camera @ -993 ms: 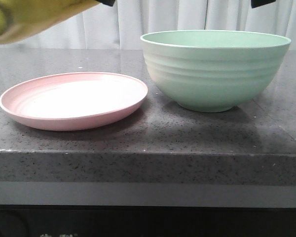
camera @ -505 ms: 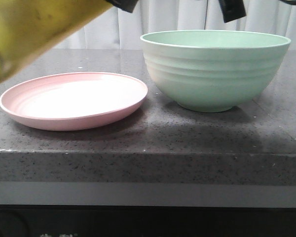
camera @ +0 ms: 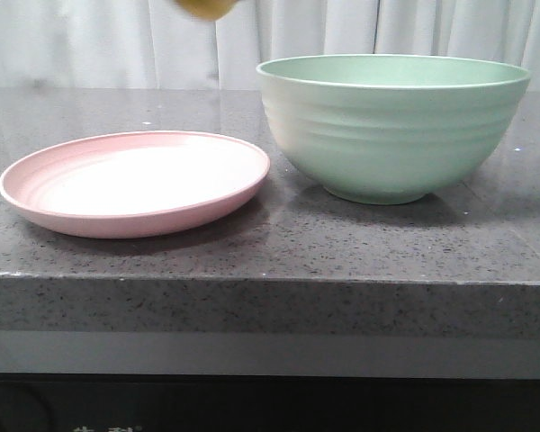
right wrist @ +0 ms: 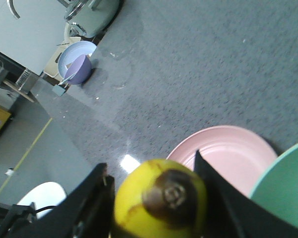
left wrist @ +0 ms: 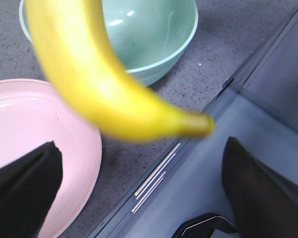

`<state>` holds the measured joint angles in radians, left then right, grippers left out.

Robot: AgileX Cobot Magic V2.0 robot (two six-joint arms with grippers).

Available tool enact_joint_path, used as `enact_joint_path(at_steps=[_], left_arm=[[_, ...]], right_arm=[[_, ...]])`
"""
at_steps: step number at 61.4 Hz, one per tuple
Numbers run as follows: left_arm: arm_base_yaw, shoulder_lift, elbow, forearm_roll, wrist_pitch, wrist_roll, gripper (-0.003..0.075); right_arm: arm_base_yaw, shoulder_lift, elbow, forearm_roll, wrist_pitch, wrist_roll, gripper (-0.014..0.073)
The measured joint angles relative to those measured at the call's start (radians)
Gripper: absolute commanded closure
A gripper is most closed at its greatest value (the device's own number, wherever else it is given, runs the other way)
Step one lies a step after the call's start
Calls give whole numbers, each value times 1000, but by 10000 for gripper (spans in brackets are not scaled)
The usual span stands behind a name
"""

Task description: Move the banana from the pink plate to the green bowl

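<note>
The banana (right wrist: 161,201) is up in the air, its dark blossom end facing the right wrist camera. My right gripper (right wrist: 159,206) is shut on it, one black finger on each side. In the front view only a yellow tip (camera: 207,7) shows at the top edge, above the gap between plate and bowl. The pink plate (camera: 135,183) lies empty at the left; the green bowl (camera: 393,126) stands at the right. In the left wrist view the blurred banana (left wrist: 99,84) hangs over the green bowl (left wrist: 154,34) and the pink plate (left wrist: 25,134). My left gripper (left wrist: 139,198) is open and empty.
The dark speckled counter has its front edge (camera: 270,283) close to plate and bowl. A white curtain (camera: 99,40) hangs behind. Far off in the right wrist view are a lilac bowl (right wrist: 77,62) and a pale green appliance (right wrist: 92,15).
The banana has gone from the upper left of the front view up and to the right, nearly out of the picture. The black gripper parts at the top edge are gone from that view.
</note>
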<state>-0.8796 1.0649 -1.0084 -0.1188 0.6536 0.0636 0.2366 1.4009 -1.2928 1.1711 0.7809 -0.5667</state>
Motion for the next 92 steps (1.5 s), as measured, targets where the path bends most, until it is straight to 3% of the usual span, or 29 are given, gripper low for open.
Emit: enact_joint_path(at_steps=[11,20,33,60,66,75,81,86,92], left_arm=[[0,0,0,2,0,0,82],[0,0,0,2,0,1,82],[0,0,0,2,8,1,82],[0,0,0,2,10,1,82],[0,0,0,2,10,1,82],[0,0,0,2,10,1,82],[0,0,0,2,10,1,115],[18,0,0,2,10,1,193],[63,0,0,2,10,1,356]], right_arm=[[-97,11,-122,-219,13,0,496],[-114,76,-182,-397,-3,0,495],[-114,221,-189,-454,-39,0,482],[-104,311,-189,-460,-56,0,77],[-104,311,-190,-465,-56,0,34],[-104,282,-190,-525,-30,10,34],[-104,235,-190,-595,8,96,64],[-104,181,-191,-678,40,215,176],[-104,127,-193,-803,89,383,350]])
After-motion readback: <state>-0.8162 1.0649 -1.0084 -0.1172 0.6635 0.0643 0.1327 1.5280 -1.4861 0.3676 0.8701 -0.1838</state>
